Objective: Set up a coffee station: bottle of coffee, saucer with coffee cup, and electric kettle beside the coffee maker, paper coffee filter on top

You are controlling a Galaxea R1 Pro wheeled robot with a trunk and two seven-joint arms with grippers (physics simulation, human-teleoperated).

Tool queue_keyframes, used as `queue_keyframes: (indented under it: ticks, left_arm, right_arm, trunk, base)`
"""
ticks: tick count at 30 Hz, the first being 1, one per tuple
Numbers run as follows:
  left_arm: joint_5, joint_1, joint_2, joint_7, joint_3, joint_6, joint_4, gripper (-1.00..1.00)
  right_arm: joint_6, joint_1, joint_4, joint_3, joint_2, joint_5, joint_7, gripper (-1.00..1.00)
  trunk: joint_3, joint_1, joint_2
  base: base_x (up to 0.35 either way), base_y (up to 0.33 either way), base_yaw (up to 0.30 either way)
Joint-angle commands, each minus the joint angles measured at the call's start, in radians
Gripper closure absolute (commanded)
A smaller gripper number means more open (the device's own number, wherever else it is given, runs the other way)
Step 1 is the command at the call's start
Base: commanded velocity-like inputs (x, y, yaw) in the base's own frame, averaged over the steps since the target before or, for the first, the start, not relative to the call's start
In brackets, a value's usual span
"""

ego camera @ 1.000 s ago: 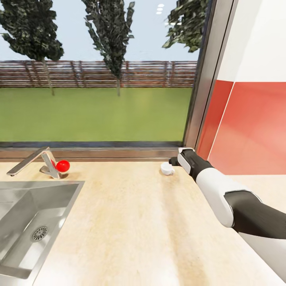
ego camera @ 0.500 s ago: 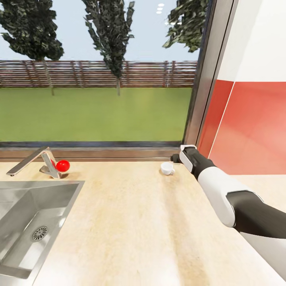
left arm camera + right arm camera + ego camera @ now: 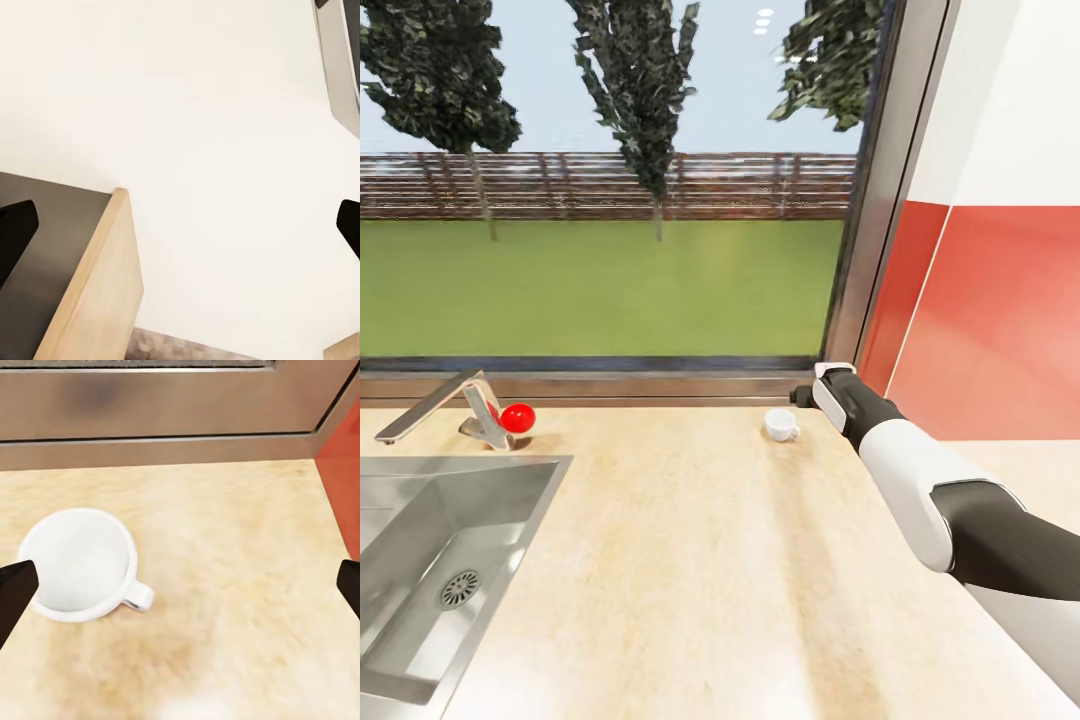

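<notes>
A small white coffee cup (image 3: 780, 425) stands upright on the beige countertop (image 3: 690, 560), close to the window sill. My right gripper (image 3: 800, 397) hovers just right of and slightly beyond it, near the window frame. In the right wrist view the cup (image 3: 79, 562) sits off to one side with its handle (image 3: 139, 598) turned inward. The right gripper (image 3: 180, 585) is open, its fingertips (image 3: 15, 589) spread wide, one over the cup's rim and the other over bare counter. The left gripper (image 3: 180, 225) is open too and holds nothing, facing a pale surface and a wooden edge (image 3: 105, 285).
A steel sink (image 3: 420, 570) is set into the counter at the left, with a faucet (image 3: 435, 405) and its red knob (image 3: 518, 417) behind it. The window frame (image 3: 865, 250) and a red wall panel (image 3: 1000, 330) bound the counter at the back right.
My right gripper has drawn slightly up and away from the cup toward the window. The cup stays in place.
</notes>
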Motion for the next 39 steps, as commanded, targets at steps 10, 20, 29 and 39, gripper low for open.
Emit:
queue_keyframes:
  ticks: [10, 20, 29, 39]
  left_arm:
    - [-0.011, 0.000, 0.000, 0.001, 0.008, 0.002, 0.000, -1.00]
    - [-0.012, 0.000, 0.000, 0.001, 0.008, 0.001, -0.001, -1.00]
    - [-0.012, 0.000, 0.000, 0.001, 0.008, 0.001, -0.001, -1.00]
    - [-0.012, 0.000, 0.000, 0.001, 0.008, 0.002, -0.001, -1.00]
  right_arm:
    - [0.004, -0.001, -0.001, 0.009, -0.001, -0.011, -0.008, -1.00]
    - [0.004, -0.001, 0.002, 0.010, 0.000, -0.011, -0.008, -1.00]
    - [0.004, -0.001, 0.001, 0.010, 0.000, -0.011, -0.008, -1.00]
    - [0.004, -0.001, 0.002, 0.010, 0.000, -0.010, -0.008, -1.00]
  trunk:
    - [-0.001, 0.000, -0.001]
    - [-0.001, 0.000, -0.001]
    - [-0.001, 0.000, -0.001]
    - [-0.001, 0.000, -0.001]
  base:
    - [0.010, 0.000, 0.000]
    - [0.063, 0.000, 0.000]
    - [0.087, 0.000, 0.000]
    - [0.004, 0.000, 0.000]
